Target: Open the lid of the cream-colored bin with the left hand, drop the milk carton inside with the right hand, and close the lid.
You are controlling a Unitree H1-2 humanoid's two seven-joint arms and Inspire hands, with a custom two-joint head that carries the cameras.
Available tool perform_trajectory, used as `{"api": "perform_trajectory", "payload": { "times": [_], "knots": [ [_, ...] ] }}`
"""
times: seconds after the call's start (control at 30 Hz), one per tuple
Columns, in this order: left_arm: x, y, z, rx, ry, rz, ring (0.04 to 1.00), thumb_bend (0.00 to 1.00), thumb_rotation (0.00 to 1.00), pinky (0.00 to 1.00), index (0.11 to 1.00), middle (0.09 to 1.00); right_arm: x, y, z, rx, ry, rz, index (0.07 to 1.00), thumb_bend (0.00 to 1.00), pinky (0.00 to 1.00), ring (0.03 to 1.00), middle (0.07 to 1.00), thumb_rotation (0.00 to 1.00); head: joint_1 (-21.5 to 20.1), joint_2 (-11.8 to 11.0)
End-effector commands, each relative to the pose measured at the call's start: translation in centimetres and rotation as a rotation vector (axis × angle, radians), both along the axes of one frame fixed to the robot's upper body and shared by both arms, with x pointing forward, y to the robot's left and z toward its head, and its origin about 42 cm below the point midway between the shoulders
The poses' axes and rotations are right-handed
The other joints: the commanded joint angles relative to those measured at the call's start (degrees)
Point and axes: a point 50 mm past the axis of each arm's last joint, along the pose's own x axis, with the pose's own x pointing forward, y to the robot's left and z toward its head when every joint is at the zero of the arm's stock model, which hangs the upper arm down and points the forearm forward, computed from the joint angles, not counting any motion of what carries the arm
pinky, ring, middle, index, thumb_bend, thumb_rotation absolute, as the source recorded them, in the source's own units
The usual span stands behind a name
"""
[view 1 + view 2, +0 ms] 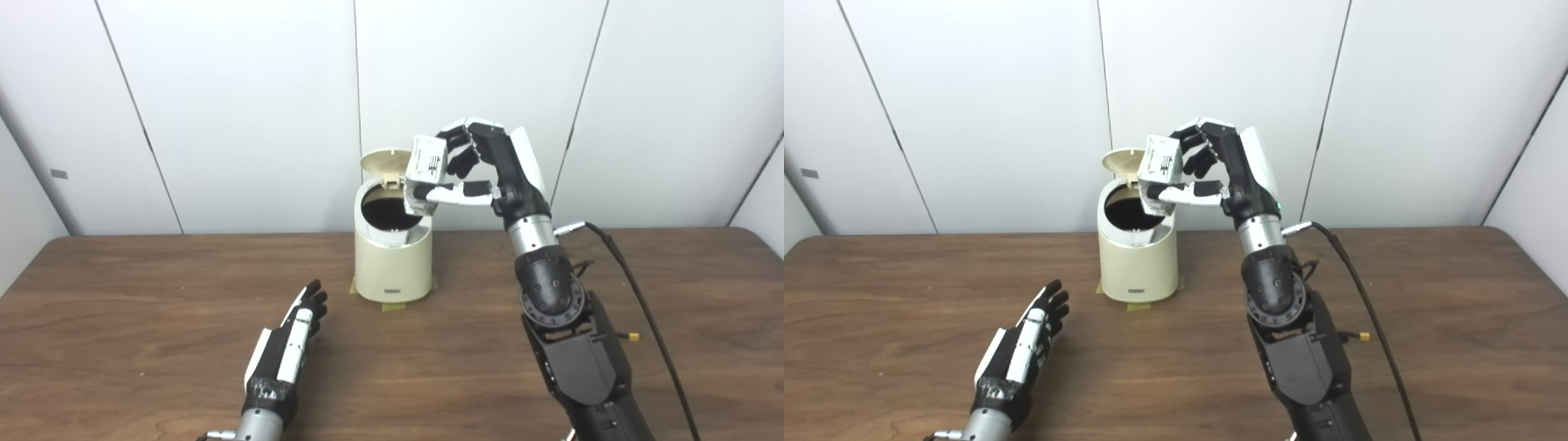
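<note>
The cream-colored bin (392, 269) stands at the middle of the table, taped down at its base. Its round lid (384, 160) is tipped up at the back, and the dark opening (387, 211) shows. My right hand (484, 168) is raised beside the bin's right rim and is shut on the white milk carton (425, 174). The carton is tilted, with its lower end over the right edge of the opening. My left hand (294, 343) is held open above the table, in front of the bin and to its left, touching nothing.
The brown wooden table (122, 318) stretches wide on both sides of the bin. A black cable (637, 294) runs from my right wrist down along the arm. White wall panels close off the back.
</note>
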Motion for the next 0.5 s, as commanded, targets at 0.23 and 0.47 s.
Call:
{"api": "perform_trajectory", "payload": {
  "times": [0.23,0.47],
  "knots": [
    [0.4,-0.8,1.4,-0.015,-0.078,0.007,0.963,0.47,0.89,0.99,0.971,0.958,1.3,2.7,2.4,0.045,-0.125,0.057,0.496,0.5,0.32,0.421,0.499,0.0,0.46,-0.1],
    [0.1,-1.4,1.4,-0.009,-0.081,0.012,0.963,0.47,0.9,0.97,0.971,0.958,1.8,3.0,0.6,0.129,-0.091,0.032,0.509,0.5,0.33,0.417,0.491,0.0,0.61,-0.14]
  ]
}}
